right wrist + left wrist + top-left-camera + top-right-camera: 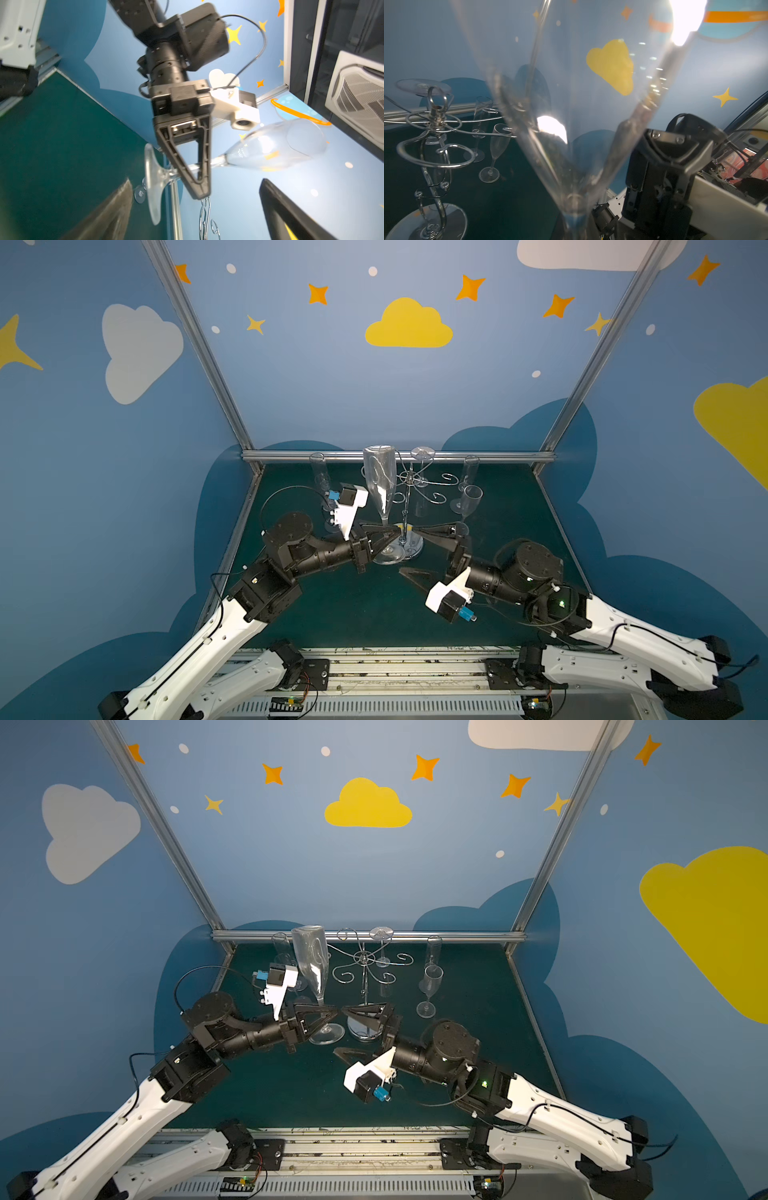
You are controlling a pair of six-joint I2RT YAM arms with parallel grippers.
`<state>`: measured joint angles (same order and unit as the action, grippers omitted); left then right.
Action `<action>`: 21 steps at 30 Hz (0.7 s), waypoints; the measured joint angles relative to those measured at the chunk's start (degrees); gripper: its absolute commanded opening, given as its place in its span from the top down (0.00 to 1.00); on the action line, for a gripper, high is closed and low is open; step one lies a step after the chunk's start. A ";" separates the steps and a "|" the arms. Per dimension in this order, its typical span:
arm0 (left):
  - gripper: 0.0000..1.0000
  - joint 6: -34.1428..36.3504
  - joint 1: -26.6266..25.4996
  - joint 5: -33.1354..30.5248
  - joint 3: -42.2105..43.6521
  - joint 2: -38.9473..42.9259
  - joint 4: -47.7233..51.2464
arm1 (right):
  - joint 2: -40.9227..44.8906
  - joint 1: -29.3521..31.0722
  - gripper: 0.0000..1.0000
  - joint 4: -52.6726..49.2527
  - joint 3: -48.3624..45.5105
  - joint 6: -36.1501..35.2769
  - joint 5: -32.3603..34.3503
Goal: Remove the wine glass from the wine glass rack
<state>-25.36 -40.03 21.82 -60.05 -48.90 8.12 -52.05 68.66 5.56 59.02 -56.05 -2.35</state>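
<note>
A clear wine glass stands upright, bowl up, just left of the wine glass rack. My left gripper is shut on its stem. The glass's foot sits low beside the rack's disc base. That glass fills the left wrist view. My right gripper is open, just right of the stem, with nothing between its fingers. Another glass hangs upside down at the rack's back, foot on top.
Loose glasses stand on the green table: one at the back left, two at the right. A metal rail and blue walls close the back and both sides.
</note>
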 measured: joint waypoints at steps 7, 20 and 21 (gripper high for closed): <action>0.97 11.54 -0.15 -7.08 2.43 2.73 4.74 | -0.79 -5.64 0.06 -0.15 9.27 26.21 7.19; 0.97 26.99 -8.28 -19.04 2.64 2.19 7.65 | -10.38 -15.26 0.13 -3.45 17.94 57.55 -7.96; 0.97 27.34 -8.26 -19.82 2.64 1.99 7.56 | -11.10 -15.50 0.14 -3.54 18.21 59.01 -9.42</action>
<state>1.98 -48.29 2.00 -57.41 -46.92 15.68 -63.16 53.17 2.02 77.23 2.96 -11.77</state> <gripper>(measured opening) 0.100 0.875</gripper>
